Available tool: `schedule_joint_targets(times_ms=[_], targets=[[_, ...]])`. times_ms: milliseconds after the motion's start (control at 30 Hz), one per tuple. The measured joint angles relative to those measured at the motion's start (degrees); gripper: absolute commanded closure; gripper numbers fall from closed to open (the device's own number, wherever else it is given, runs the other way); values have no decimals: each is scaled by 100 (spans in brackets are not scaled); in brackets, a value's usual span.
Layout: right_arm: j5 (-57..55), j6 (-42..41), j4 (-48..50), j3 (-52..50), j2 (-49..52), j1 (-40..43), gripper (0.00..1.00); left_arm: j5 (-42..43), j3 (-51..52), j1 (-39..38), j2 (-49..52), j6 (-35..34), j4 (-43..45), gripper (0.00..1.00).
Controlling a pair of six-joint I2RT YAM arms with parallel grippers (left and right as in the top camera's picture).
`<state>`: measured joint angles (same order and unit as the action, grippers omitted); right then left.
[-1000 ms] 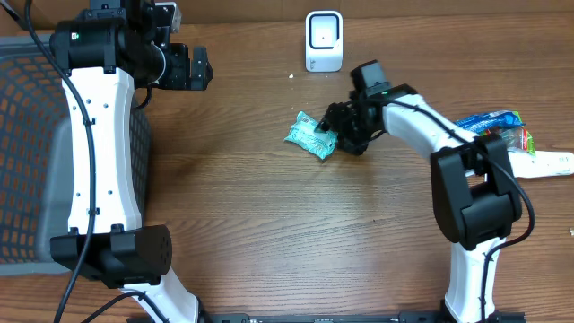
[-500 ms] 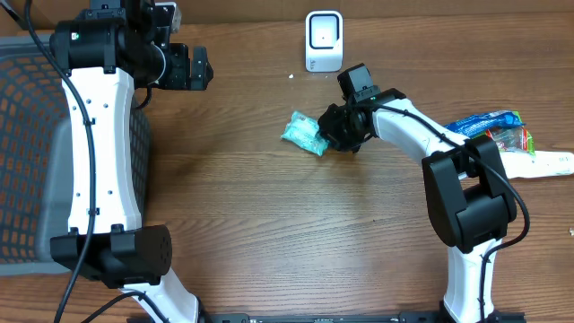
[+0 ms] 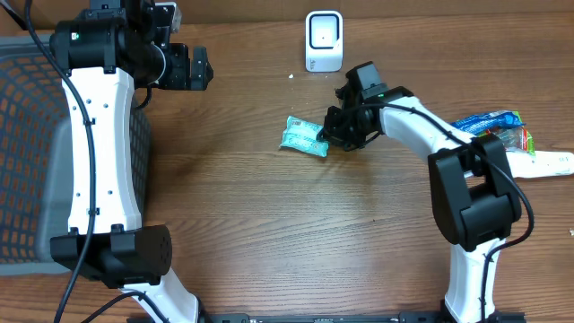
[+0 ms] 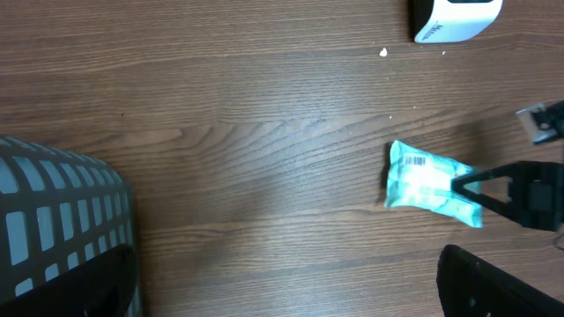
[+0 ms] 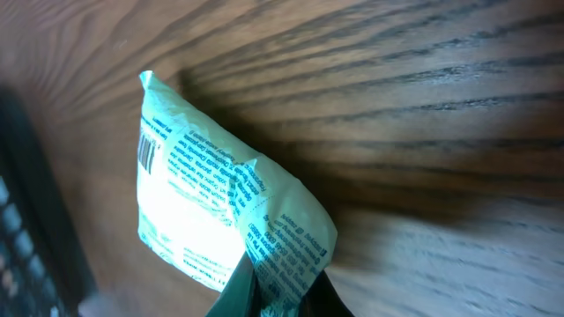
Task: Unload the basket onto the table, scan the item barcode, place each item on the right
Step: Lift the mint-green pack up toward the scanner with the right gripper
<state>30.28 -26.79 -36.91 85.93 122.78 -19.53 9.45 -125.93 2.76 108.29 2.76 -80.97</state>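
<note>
Right jaws have pinched shut on packet (image 3: 303, 136).

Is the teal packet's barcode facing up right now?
Yes, the left wrist view shows the barcode on the upward face of the teal packet, near one end.

left arm (image 3: 99, 135): white shells, black joints | right arm (image 3: 417, 121): same, green light (image 3: 384, 89) just behind black right gripper (image 3: 328, 137) | black cables (image 3: 75, 269): along white links, back from tool
</note>
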Motion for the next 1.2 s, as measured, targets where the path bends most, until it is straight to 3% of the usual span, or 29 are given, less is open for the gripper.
schedule_joint_targets(times_ms=[267, 533, 833, 1200], targets=[[304, 1915, -592, 0, -981, 461, 96, 2, 0, 0, 0, 0, 0, 1], [404, 3296, -662, 2, -2133, 474, 96, 0, 0, 0, 0, 0, 0, 0], [424, 3866, -750, 2, -2697, 476, 96, 2, 0, 0, 0, 0, 0, 0], [197, 3947, -680, 2, -2708, 452, 96, 0, 0, 0, 0, 0, 0, 0]])
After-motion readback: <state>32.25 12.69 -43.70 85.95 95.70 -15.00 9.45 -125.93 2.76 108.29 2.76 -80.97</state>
